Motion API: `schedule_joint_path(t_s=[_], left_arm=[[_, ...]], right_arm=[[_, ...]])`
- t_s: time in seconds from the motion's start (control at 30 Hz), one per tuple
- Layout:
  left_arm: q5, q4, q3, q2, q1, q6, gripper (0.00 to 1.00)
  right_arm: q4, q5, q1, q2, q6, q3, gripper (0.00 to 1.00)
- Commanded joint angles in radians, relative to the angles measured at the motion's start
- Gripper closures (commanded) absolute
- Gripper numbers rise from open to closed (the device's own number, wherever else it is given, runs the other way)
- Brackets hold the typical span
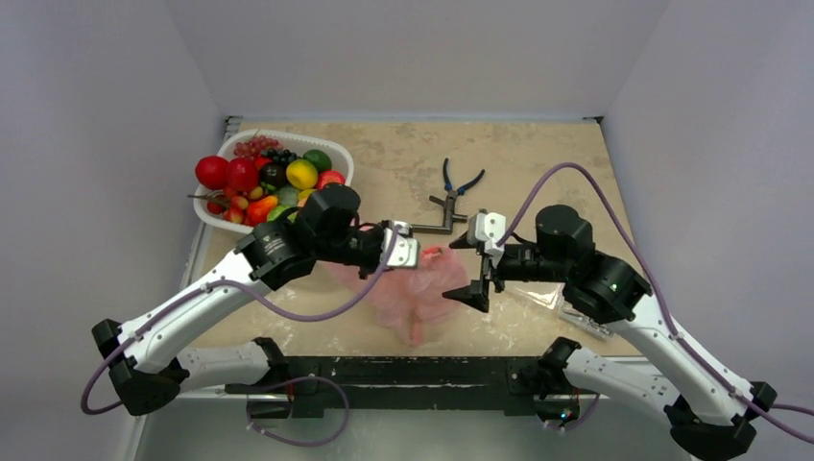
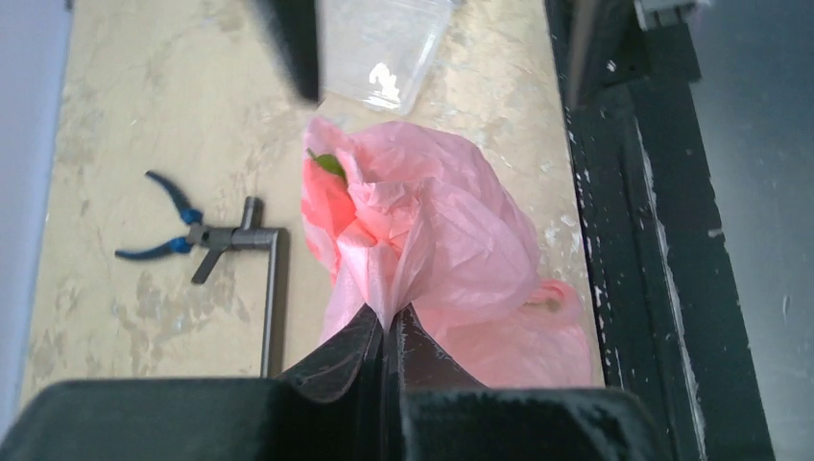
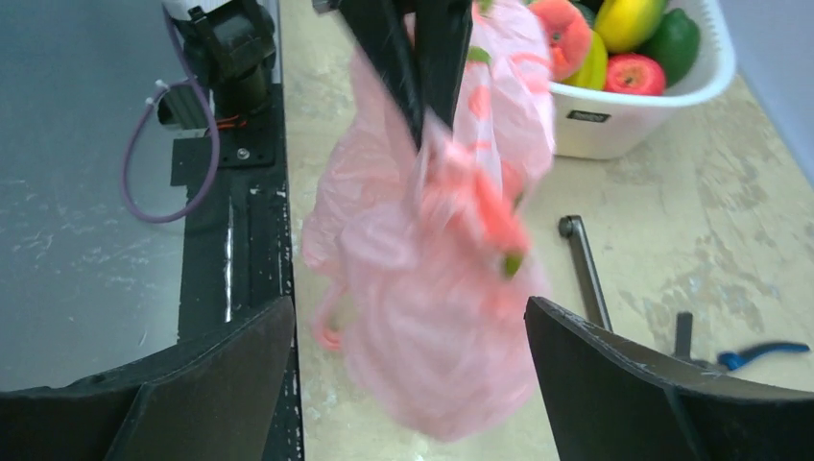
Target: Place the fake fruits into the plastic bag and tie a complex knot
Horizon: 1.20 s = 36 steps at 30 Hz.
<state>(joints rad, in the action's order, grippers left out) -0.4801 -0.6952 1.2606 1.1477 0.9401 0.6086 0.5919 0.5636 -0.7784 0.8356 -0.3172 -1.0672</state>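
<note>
The pink plastic bag (image 1: 415,290) hangs near the table's front edge, with red and green fake fruits showing through its film. My left gripper (image 1: 415,246) is shut on the bag's gathered top film; the pinch shows in the left wrist view (image 2: 392,319), with the bag (image 2: 461,240) below it. My right gripper (image 1: 468,271) is open and empty just right of the bag; in the right wrist view (image 3: 413,360) the blurred bag (image 3: 432,298) lies between its wide-open jaws without touching them. More fake fruits (image 1: 259,178) fill a white basket (image 1: 338,158). No tied knot shows.
Blue-handled pliers (image 1: 463,181) and an L-shaped metal bar (image 1: 437,227) lie behind the bag. A clear bag of hardware (image 1: 566,305) lies under my right arm. The black base rail (image 1: 413,370) runs along the near edge. The basket (image 3: 614,125) is at the far left.
</note>
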Motion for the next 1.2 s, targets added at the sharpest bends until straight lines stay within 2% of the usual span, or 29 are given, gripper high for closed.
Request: schedule_joint_path(t_s=[0.0, 0.07, 0.13, 0.27, 0.3, 0.43, 0.5, 0.6, 0.63, 0.7, 0.73, 0.77, 0.8, 0.83, 0.9, 0.93, 0.97, 1.03, 1.1, 1.17], left_arm=[[-0.112, 0.235, -0.048, -0.108, -0.102, -0.287, 1.00], [-0.131, 0.289, -0.063, -0.123, -0.109, -0.358, 1.00], [-0.156, 0.339, -0.074, -0.124, -0.110, -0.421, 1.00], [-0.213, 0.413, -0.089, -0.144, -0.110, -0.495, 1.00], [-0.214, 0.447, -0.102, -0.152, -0.116, -0.524, 1.00], [-0.308, 0.485, -0.098, -0.160, -0.172, -0.627, 1.00], [-0.331, 0.464, -0.092, -0.178, -0.190, -0.622, 1.00], [-0.314, 0.367, -0.078, -0.217, -0.215, -0.522, 1.00], [-0.313, 0.303, -0.069, -0.232, -0.234, -0.484, 1.00], [-0.339, 0.182, -0.047, -0.251, -0.266, -0.367, 0.99], [-0.338, 0.109, -0.035, -0.255, -0.269, -0.288, 0.89], [-0.327, 0.047, -0.024, -0.258, -0.269, -0.213, 0.75], [-0.287, 0.005, -0.010, -0.254, -0.271, -0.173, 0.57], [-0.265, -0.025, 0.013, -0.241, -0.270, -0.167, 0.43], [-0.236, -0.077, 0.118, -0.181, -0.270, -0.245, 0.24], [-0.255, -0.101, 0.191, -0.134, -0.268, -0.287, 0.09], [-0.267, -0.119, 0.258, -0.089, -0.258, -0.337, 0.03], [-0.222, -0.128, 0.360, -0.009, -0.224, -0.415, 0.02], [-0.181, -0.153, 0.425, 0.061, -0.178, -0.430, 0.03], [-0.151, -0.184, 0.470, 0.125, -0.136, -0.440, 0.09]], right_arm=[[-0.039, -0.093, 0.011, -0.128, 0.113, 0.058, 0.08], [-0.055, -0.087, 0.011, -0.141, 0.117, 0.087, 0.01], [-0.094, -0.102, 0.011, -0.121, 0.109, 0.093, 0.01], [-0.274, -0.177, 0.011, -0.101, 0.170, 0.152, 0.01], [-0.296, -0.182, 0.013, -0.096, 0.171, 0.165, 0.05], [-0.276, -0.205, 0.013, -0.095, 0.134, 0.189, 0.31], [-0.265, -0.219, 0.012, -0.120, 0.133, 0.206, 0.56], [-0.221, -0.259, 0.011, -0.158, 0.107, 0.209, 0.97], [-0.203, -0.290, 0.012, -0.172, 0.102, 0.208, 1.00], [-0.183, -0.323, 0.016, -0.197, 0.087, 0.209, 1.00], [-0.171, -0.325, 0.017, -0.203, 0.077, 0.203, 1.00], [-0.160, -0.327, 0.018, -0.204, 0.059, 0.192, 1.00], [-0.151, -0.326, 0.018, -0.200, 0.047, 0.179, 1.00], [-0.153, -0.315, 0.018, -0.196, 0.041, 0.169, 1.00], [-0.176, -0.327, 0.018, -0.188, 0.042, 0.167, 1.00], [-0.185, -0.342, 0.018, -0.184, 0.041, 0.171, 1.00], [-0.187, -0.341, 0.019, -0.182, 0.031, 0.174, 1.00], [-0.192, -0.326, 0.018, -0.187, 0.015, 0.176, 1.00], [-0.201, -0.308, 0.018, -0.190, 0.001, 0.180, 1.00], [-0.210, -0.299, 0.018, -0.193, -0.010, 0.182, 1.00]])
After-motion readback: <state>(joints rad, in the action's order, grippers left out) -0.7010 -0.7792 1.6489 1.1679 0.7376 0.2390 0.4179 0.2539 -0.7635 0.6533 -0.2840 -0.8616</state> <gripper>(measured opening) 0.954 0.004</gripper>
